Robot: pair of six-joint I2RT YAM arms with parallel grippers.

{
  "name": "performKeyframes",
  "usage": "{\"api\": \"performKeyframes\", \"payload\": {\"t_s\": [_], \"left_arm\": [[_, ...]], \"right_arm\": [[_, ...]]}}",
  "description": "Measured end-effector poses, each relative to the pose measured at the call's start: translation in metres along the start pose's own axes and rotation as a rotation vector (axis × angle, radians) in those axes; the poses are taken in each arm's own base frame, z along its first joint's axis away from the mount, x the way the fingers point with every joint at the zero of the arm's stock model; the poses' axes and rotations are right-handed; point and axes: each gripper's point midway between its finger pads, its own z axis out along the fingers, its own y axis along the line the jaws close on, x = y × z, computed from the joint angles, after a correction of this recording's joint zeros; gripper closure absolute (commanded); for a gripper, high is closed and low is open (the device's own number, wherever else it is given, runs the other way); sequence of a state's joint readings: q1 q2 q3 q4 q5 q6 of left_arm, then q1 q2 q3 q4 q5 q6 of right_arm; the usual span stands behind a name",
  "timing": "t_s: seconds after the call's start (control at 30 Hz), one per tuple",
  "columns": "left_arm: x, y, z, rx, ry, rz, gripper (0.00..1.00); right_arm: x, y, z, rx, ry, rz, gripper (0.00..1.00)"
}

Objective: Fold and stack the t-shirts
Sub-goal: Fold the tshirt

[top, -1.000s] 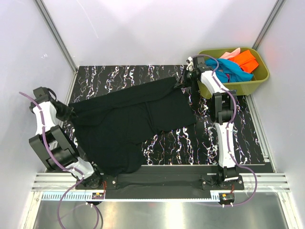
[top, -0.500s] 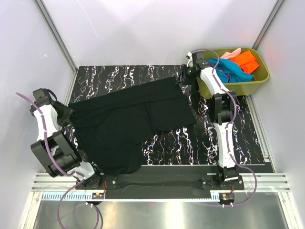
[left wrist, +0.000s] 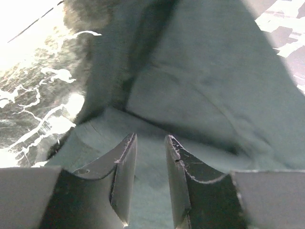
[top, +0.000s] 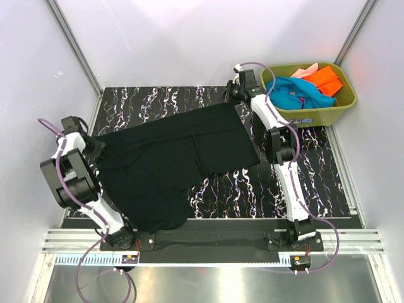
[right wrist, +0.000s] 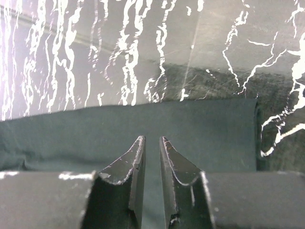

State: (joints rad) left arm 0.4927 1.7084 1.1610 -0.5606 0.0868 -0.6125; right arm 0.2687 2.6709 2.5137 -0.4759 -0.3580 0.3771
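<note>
Left arm [top: 68, 173] is folded tight at the left edge of the tabletop [top: 252, 189], elbow out toward the side wall [top: 25, 126] and wrist turned in. The left gripper [top: 95, 146] sits at the left corner of the black tee [top: 170, 164]. In the left wrist view its fingers [left wrist: 125, 176] stand a narrow gap apart with cloth filling the gap and rising in folds around them, but it is not clamped on the tee. Right arm [top: 281, 145] is stretched almost straight from its base to the far side. The right gripper [top: 232, 95] is at the tee's far right corner, just left of the tub [top: 315, 115]. In the right wrist view its fingers [right wrist: 136, 176] are nearly together over flat cloth, with the hem just ahead of the tips; cannot tell whether any cloth is pinched. The tee lies spread over the left and middle of the tabletop. Its far hem runs in a fairly straight line between the two grippers, and its near part bunches close to the rail [top: 208, 238]. Bare tabletop shows right of the tee, and in a strip beyond the far hem. The tub, off the far right corner, holds a teal tee [top: 290, 95], an orange tee [top: 327, 79] and a pink tee [top: 306, 69].
</note>
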Motion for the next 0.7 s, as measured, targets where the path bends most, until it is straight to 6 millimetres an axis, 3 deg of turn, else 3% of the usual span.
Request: {"api": "performKeyframes", "payload": {"t_s": [0.17, 0.27, 0.47, 0.7], "left_arm": [[0.007, 0.009, 0.033, -0.105, 0.075, -0.038, 0.73], [0.0, 0.003, 0.046, -0.138, 0.107, -0.037, 0.73], [-0.024, -0.028, 0.065, -0.143, 0.102, 0.022, 0.68], [-0.041, -0.081, 0.085, -0.1, 0.077, 0.172, 0.55]], "right_arm": [[0.018, -0.018, 0.026, 0.014, 0.004, 0.086, 0.78], [0.031, -0.034, 0.039, 0.058, 0.01, 0.14, 0.79], [0.01, -0.047, 0.043, 0.133, -0.08, 0.184, 0.79], [-0.012, -0.083, 0.035, 0.226, -0.158, 0.211, 0.8]]}}
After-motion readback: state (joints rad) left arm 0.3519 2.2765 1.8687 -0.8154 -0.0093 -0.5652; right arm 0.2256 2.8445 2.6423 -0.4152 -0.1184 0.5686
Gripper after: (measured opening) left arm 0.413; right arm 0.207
